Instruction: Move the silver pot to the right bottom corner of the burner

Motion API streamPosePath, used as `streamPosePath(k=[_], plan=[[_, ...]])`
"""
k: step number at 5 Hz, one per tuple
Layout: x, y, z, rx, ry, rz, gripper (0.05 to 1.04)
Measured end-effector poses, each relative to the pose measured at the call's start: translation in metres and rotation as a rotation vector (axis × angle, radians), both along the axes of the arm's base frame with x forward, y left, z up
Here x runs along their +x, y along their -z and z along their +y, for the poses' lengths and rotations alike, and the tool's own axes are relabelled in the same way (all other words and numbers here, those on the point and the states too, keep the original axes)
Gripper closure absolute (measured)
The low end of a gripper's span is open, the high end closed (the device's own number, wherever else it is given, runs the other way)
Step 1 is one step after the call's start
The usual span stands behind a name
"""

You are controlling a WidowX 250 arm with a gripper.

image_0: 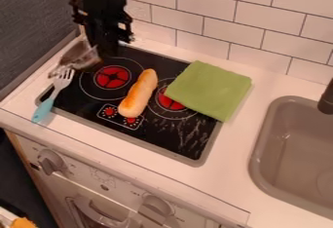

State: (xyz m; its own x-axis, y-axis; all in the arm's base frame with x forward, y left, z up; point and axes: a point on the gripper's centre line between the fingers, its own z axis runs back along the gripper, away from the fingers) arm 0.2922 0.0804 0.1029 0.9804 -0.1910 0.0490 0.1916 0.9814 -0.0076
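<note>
Oven knob (pixel 157 205) foremost; roll (pixel 138 93), green cloth (pixel 208 89) on stovetop (pixel 170 142); fork (pixel 58 86) near silver pot (pixel 81 56); end effector (pixel 104 44) at pot, grip unclear.

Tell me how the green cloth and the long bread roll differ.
The green cloth is broad, flat and four-cornered, while the bread roll is narrow, plump and round-ended.
The cloth is plain green; the roll is golden, with a deeper orange patch.
The cloth lies partly on the black stove top and partly on the white counter, whereas the roll lies entirely on the stove top.
Both rest at least partly on the stove top.
</note>
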Motion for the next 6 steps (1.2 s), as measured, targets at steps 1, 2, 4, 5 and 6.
streamPosePath(k=[1,2,4,5,6], plan=[[-0.033,0.01,-0.053,-0.005,0.153,0.031,1.011],[-0.055,0.029,-0.1,0.052,0.271,0.056,1.011],[-0.058,0.053,-0.141,0.093,0.37,0.081,1.011],[-0.059,0.065,-0.142,0.108,0.363,0.11,1.011],[-0.054,0.073,-0.143,0.122,0.359,0.121,0.982]])
